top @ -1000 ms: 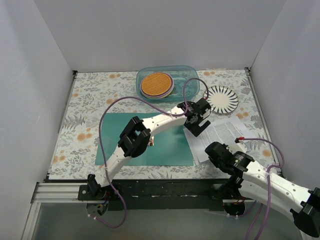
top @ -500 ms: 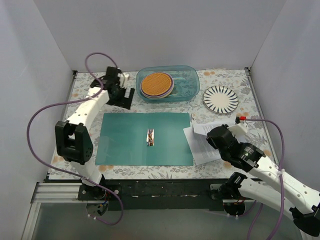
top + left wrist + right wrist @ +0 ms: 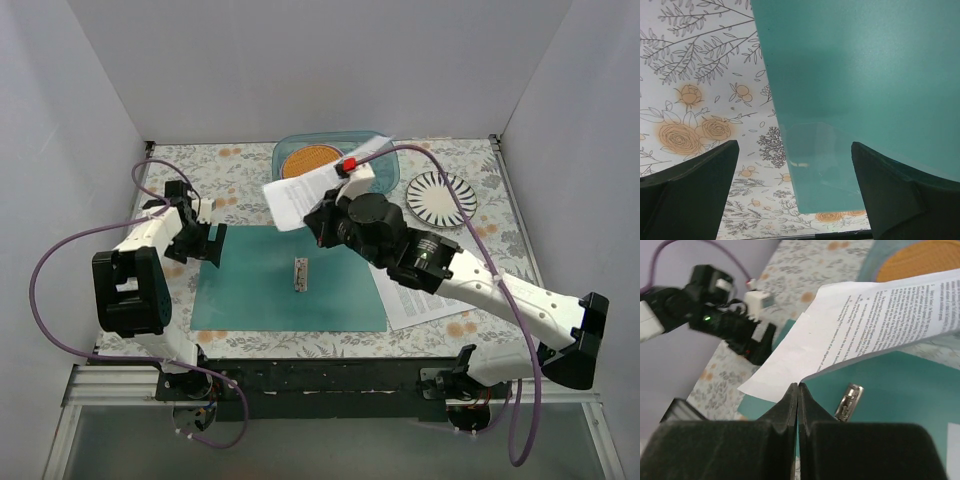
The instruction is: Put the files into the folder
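Right gripper (image 3: 798, 390) is clamped tight on the near edge of one lifted sheet (image 3: 300, 195), jaws flush with the paper pinched between. The sheet is up in the air, curling, above the far part of the folder (image 3: 290, 295). From above it overlaps the front of the clear blue container (image 3: 320, 138). The fingertips are hidden under the sheet in the top view; only the right wrist view shows the pinch. The print is dense black text, too small to read.

Remaining sheets (image 3: 420, 305) lie flat on the table just right of the folder. Touching or overlapping its right edge, can't tell. The right arm covers most of them, so the count is unknown.

The folder lies flat mid-table, teal, with a silver clip (image 3: 299, 273) at its middle; clip detail is blurred.

Left gripper (image 3: 795, 150) is spread wide at the folder's left edge, which runs between the fingers (image 3: 695, 195). Contact with the folder can't be told. The finger bases are cut off by the bottom of the left wrist view. There is a paler patch on the folder by the near-left corner, glare or a pocket, unclear.

An orange disc (image 3: 308, 160) sits inside the container, partly hidden by the sheet; what it is can't be made out. A striped plate (image 3: 440, 200) sits right of the container, apart from it.

The surface is a floral tablecloth (image 3: 240, 170), grey leaves with orange blooms. Plain pale walls (image 3: 300, 60) stand on three sides, and a black rail (image 3: 320, 375) runs along the near edge by the arm bases.
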`<state>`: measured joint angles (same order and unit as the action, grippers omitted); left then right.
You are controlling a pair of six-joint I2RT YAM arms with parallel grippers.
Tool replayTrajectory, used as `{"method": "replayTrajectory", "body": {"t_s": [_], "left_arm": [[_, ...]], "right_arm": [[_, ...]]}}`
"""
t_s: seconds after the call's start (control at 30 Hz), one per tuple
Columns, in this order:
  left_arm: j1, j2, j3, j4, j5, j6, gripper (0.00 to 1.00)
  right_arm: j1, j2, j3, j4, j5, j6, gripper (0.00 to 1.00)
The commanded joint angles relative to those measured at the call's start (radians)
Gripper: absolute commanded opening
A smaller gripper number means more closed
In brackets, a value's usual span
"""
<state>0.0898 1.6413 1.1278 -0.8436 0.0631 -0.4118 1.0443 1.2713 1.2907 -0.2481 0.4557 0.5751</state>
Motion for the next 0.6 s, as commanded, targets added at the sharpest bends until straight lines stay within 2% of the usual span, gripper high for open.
{"method": "replayTrajectory", "body": {"t_s": [0.0, 0.13, 0.23, 0.43, 0.57], "left_arm": [[0.004, -0.021, -0.022, 0.07, 0.004, 0.027, 0.95], [0.004, -0.026, -0.007, 0.072, 0.013, 0.005, 0.89], [0.002, -0.032, 0.032, 0.039, 0.064, -0.013, 0.87], [0.002, -0.054, 0.082, -0.017, 0.116, -0.019, 0.85], [0.002, -0.078, 0.098, -0.043, 0.138, -0.005, 0.84]], "right_arm": [[0.068, 0.033, 0.012, 0.082, -0.138, -0.173, 0.01], [0.068, 0.04, -0.157, 0.112, -0.195, -0.121, 0.01], [0.068, 0.114, -0.253, 0.086, -0.226, -0.092, 0.01], [0.068, 0.212, -0.344, 0.084, -0.261, -0.078, 0.01], [0.068, 0.214, -0.363, 0.09, -0.235, -0.07, 0.01]]}}
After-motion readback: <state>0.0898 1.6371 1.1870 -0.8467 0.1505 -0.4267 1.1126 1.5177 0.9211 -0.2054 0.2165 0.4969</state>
